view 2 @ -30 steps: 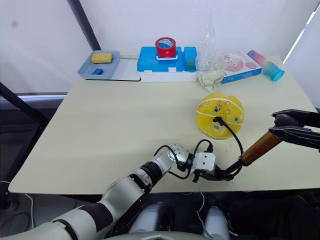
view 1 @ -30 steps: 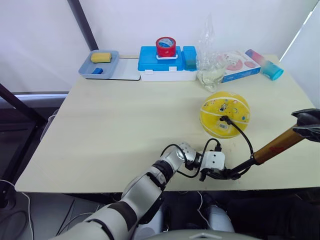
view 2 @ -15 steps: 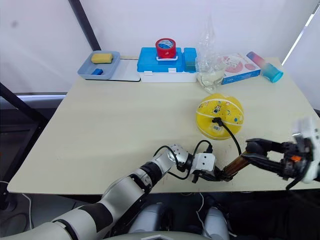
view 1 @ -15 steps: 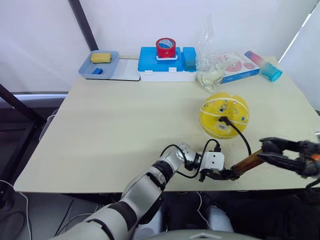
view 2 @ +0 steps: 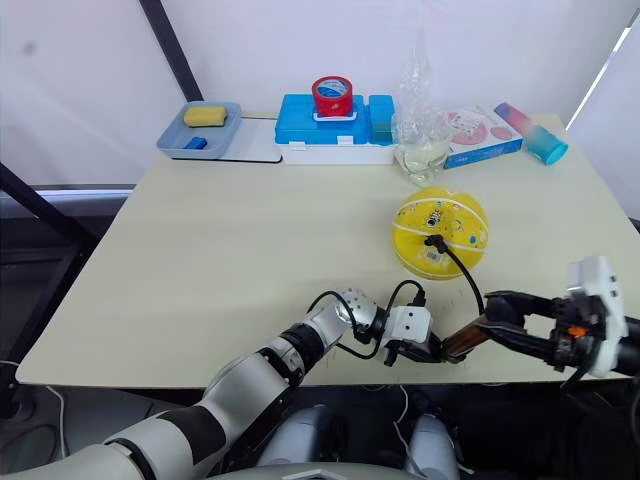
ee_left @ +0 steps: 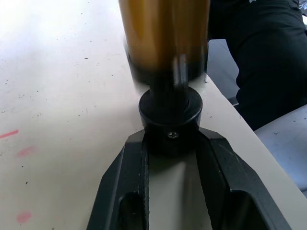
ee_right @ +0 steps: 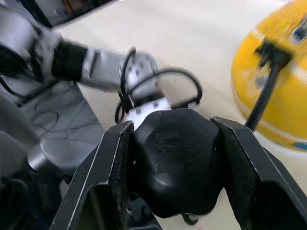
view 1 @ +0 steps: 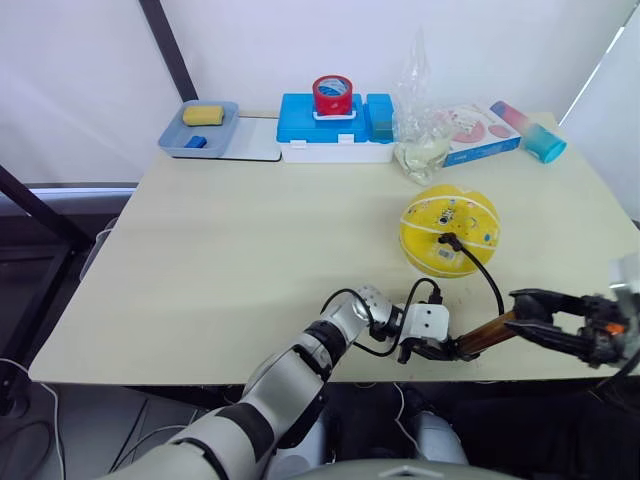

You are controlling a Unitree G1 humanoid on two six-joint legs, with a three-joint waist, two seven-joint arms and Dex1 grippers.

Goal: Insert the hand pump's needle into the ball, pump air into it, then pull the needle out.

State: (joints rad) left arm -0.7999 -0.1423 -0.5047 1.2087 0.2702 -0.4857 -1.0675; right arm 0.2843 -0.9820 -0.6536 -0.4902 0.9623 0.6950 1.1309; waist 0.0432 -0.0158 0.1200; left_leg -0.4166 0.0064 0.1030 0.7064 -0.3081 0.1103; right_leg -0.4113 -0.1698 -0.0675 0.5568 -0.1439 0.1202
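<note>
The left gripper (view 1: 440, 348) pinches the black base cap of the hand pump (view 1: 487, 334) at the near table (view 1: 220, 260) edge, forearm stretched low across the tabletop. The right gripper (view 2: 500, 318) clamps the pump's black handle, its arm reaching in from the right. The pump's hose (view 1: 482, 268) curves up into the ball (view 1: 449, 229), which sits just beyond the pump.

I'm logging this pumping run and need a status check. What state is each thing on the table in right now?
ball: round, on the table, hose plugged into it.
hand pump: low over the near table edge, held at both ends.
left gripper: shut on the pump's black base cap.
right gripper: shut on the pump's black handle.
red tape roll: resting on the blue box.
</note>
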